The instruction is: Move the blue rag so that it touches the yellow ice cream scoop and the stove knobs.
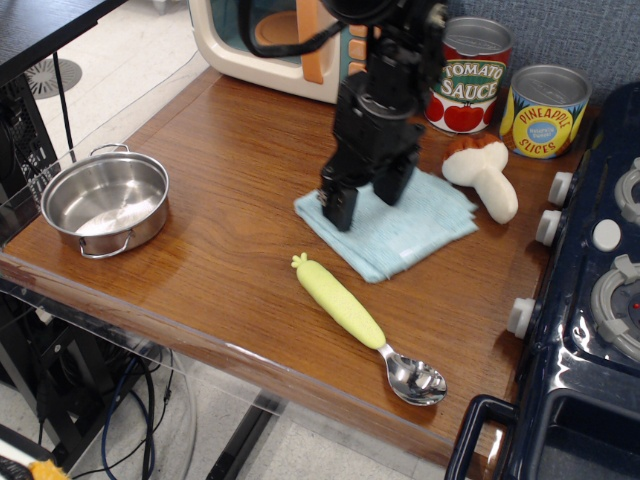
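The gripper (365, 195) stands spread on the blue rag (392, 224), fingers planted on the cloth – which lies near the yellow ice cream scoop (364, 326), apart from the stove knobs (549, 228)

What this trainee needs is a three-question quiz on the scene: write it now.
1. True or false: the blue rag already touches the stove knobs.
2. Which item stands nearest the stove? A tomato sauce can, B pineapple slices can, C steel pot.
3. Fill in: the end effector has its fingertips down on the ____.
Key: 1 false; 2 B; 3 blue rag.
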Available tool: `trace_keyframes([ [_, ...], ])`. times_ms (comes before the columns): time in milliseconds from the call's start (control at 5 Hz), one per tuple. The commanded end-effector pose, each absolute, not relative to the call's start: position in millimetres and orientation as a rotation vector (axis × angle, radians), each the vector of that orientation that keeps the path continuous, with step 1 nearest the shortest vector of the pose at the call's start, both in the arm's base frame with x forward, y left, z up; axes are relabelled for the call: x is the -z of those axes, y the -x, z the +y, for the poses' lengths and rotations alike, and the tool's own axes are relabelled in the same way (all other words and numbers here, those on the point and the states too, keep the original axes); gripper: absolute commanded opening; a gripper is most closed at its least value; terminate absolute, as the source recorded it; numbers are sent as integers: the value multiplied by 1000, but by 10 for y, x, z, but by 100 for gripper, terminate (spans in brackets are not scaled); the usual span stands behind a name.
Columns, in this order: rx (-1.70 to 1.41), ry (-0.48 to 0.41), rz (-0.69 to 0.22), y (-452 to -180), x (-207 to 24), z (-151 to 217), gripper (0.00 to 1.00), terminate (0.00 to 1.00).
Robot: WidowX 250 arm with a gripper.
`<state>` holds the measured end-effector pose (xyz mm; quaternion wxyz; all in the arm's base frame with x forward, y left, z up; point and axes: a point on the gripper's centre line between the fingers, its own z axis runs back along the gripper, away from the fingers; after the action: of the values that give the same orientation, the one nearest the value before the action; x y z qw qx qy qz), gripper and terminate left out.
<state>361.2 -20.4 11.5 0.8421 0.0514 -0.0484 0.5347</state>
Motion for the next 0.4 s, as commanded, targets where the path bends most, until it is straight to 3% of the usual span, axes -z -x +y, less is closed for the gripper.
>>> trace_keyframes([
  [0,-941,-86,-96,-3312,-174,-660,100,0],
  [200,-875,-92,-100,-3184,-178,-786,100,0],
])
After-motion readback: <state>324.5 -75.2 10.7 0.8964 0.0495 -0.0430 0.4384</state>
